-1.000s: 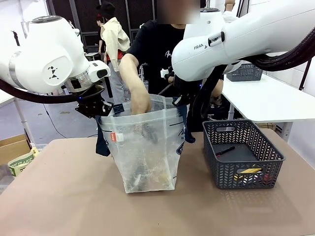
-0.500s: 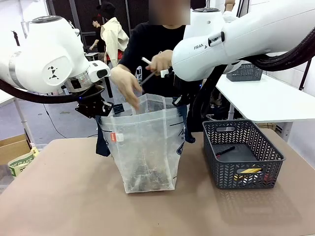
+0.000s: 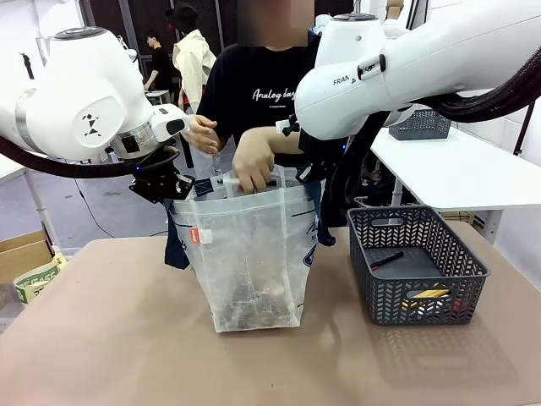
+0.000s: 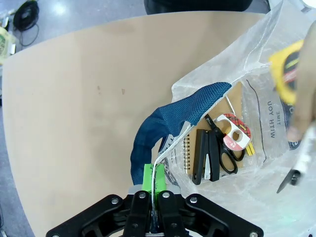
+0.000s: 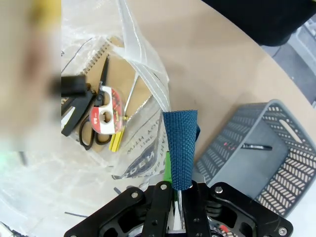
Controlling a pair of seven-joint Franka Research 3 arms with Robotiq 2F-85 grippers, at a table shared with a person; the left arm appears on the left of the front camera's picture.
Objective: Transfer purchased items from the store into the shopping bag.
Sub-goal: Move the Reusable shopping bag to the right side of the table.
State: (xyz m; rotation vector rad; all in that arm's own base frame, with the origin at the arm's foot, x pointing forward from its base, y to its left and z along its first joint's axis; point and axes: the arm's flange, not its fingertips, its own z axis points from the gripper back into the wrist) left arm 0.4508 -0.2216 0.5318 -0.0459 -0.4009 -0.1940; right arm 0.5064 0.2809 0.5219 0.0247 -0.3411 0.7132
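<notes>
At mid-surface [image 3: 110, 338], propping the shopping bag [image 3: 249, 262] upright, mouth stretched wide: left claw [image 4: 154, 180] clamped on one rim by its navy strap, right claw [image 5: 174, 182] clamped opposite. Leaves room for a hand [image 3: 254, 167] carrying purchased items [image 4: 285, 74] over scissors [image 4: 224, 153] and notebook [image 4: 190, 160] inside.

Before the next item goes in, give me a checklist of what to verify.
1. Left end effector shut on the rim of the shopping bag: ok.
2. Right end effector shut on the opposite rim: ok.
3. Bag mouth held open: ok.
4. Bag bottom on the table: ok.
5. Mouth free of the person's hand: not ok, it is at the opening.
6. Grey basket emptied: not ok, a black marker and a yellow piece lie inside.
</notes>
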